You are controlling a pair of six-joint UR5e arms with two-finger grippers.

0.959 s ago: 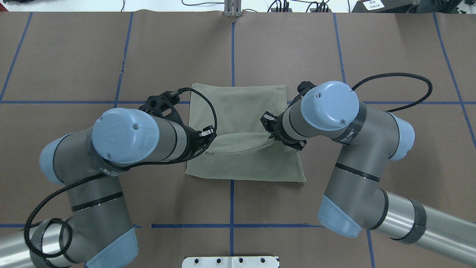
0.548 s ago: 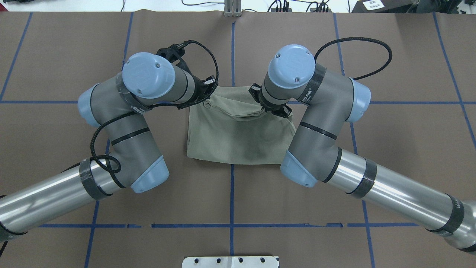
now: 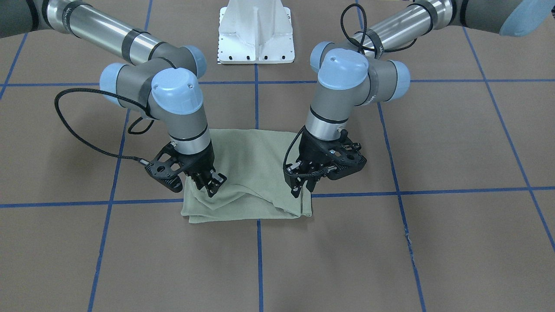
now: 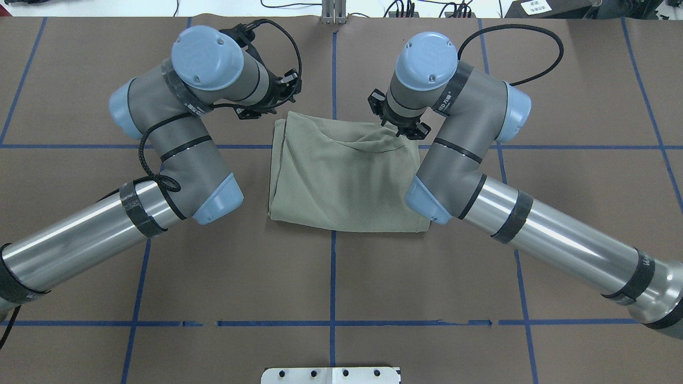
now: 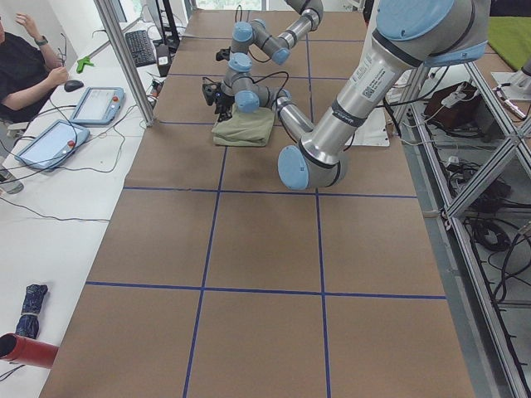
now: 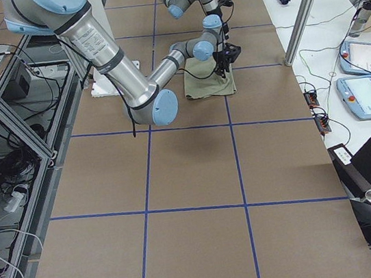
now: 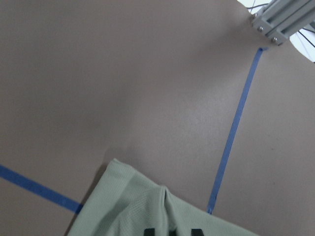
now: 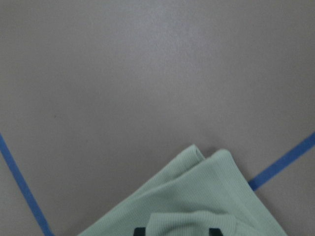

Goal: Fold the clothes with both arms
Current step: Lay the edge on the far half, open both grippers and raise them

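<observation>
The sage-green shirt (image 4: 341, 181) lies folded into a rectangle at the table's middle; it also shows in the front view (image 3: 247, 173). My left gripper (image 4: 280, 106) is at its far-left corner, low over the cloth (image 3: 301, 190). My right gripper (image 4: 397, 130) is at its far-right corner (image 3: 212, 184), where the cloth still rises in a small peak. Both wrist views show green cloth (image 7: 133, 206) (image 8: 197, 196) bunched between two parted black fingertips, as both grippers open to release the shirt's folded-over edge. The hang tag and logo are hidden.
The white pedestal base (image 3: 256, 32) stands at the table's near edge by the robot. Blue tape lines (image 4: 333, 277) grid the brown table cover. An aluminium post (image 4: 333, 13) stands at the far edge. An operator (image 5: 25, 66) sits at a side table with tablets.
Both grippers moved away from the robot, carrying the held layer from the shirt's middle to its far edge. The shirt is now shorter front to back.
</observation>
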